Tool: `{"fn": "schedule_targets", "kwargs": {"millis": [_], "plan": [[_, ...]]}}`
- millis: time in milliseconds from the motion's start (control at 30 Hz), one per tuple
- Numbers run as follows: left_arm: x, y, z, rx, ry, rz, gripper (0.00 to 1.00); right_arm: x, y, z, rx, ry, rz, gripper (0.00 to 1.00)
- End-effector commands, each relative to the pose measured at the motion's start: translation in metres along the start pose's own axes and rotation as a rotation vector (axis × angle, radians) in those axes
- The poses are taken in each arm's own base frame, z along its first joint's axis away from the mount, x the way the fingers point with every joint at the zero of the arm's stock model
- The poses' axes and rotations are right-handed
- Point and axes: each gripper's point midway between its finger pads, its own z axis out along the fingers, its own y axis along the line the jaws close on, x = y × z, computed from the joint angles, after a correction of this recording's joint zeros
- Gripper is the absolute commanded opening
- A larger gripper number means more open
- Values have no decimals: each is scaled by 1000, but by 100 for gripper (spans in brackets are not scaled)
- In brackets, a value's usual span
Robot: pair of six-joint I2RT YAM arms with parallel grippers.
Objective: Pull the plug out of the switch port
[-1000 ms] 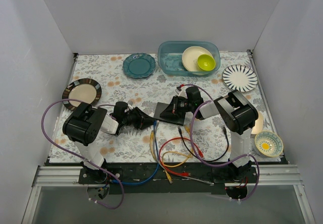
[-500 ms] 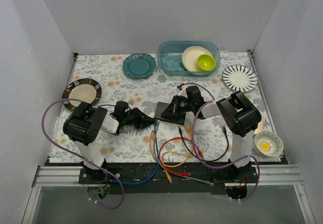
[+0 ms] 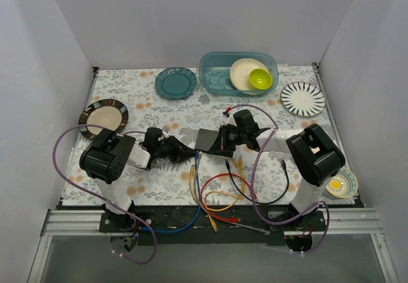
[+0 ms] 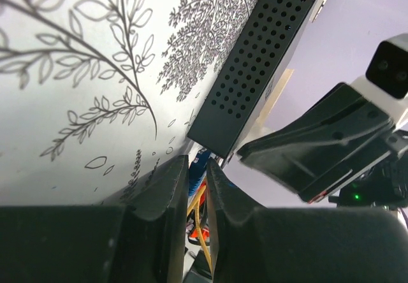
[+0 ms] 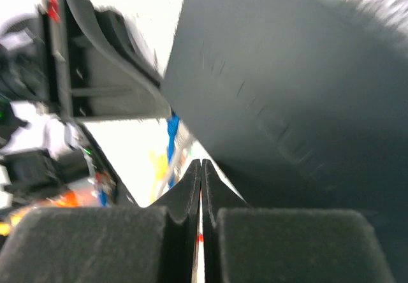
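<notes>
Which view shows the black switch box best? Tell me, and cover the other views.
Left wrist: the switch box is sharp and close, its vented side plain. Top external shows the box small and partly hidden. Right wrist gives only a blurred flat face.

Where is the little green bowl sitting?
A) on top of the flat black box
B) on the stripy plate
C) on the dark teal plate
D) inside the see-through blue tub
D: in the top view the green bowl rests in a cream dish that lies inside the blue tub at the far side of the table.
</notes>
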Motion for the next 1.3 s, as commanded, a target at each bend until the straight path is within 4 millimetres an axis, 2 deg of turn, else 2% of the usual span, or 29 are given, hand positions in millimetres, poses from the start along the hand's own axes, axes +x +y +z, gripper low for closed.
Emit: {"fn": "schedule_targets", "kwargs": {"millis": [0,133,200,333,467,633,733,767,800,900,933,967,1000,1033,1067,1100,1133,1200,1267], "plan": [[5,33,-4,-123,-8,-38,0,29,13,-3,42,86,-141,1],[6,31,-4,-119,1,-34,0,42,-1,4,76,110,-88,1],[8,29,-6,-117,5,-26,0,40,-11,11,109,107,-61,1],[14,31,-13,-131,14,-5,0,30,-16,24,140,98,-21,1],[22,41,-23,-156,18,-4,0,20,-15,29,145,73,-16,1],[29,50,-33,-170,12,1,0,21,-18,27,165,69,-23,1],[27,49,-35,-171,-1,22,0,17,-3,19,111,39,-70,1],[26,49,-36,-174,-5,28,0,12,3,15,96,5,-99,1],[23,49,-35,-178,-14,43,0,0,19,4,67,-51,-150,1],[16,47,-30,-191,-16,83,0,-31,27,-9,129,-157,-215,1],[13,46,-27,-192,-11,85,0,-48,37,-10,135,-178,-231,6],[9,45,-23,-198,-8,87,0,-56,36,-9,152,-180,-234,7],[6,45,-20,-199,-5,86,0,-63,20,1,189,-151,-214,7],[4,44,-17,-200,-2,83,0,-78,27,4,193,-141,-207,6],[-3,44,-12,-204,-2,78,0,-85,24,8,198,-121,-193,6],[-6,42,-9,-203,-3,75,0,-87,5,19,232,-92,-158,5],[-10,41,-6,-202,-2,73,0,-93,2,22,238,-90,-148,3],[-22,34,2,-189,-4,68,0,-108,3,27,213,-106,-139,2],[-30,28,7,-185,-2,70,0,-114,8,27,184,-119,-143,1]]}}
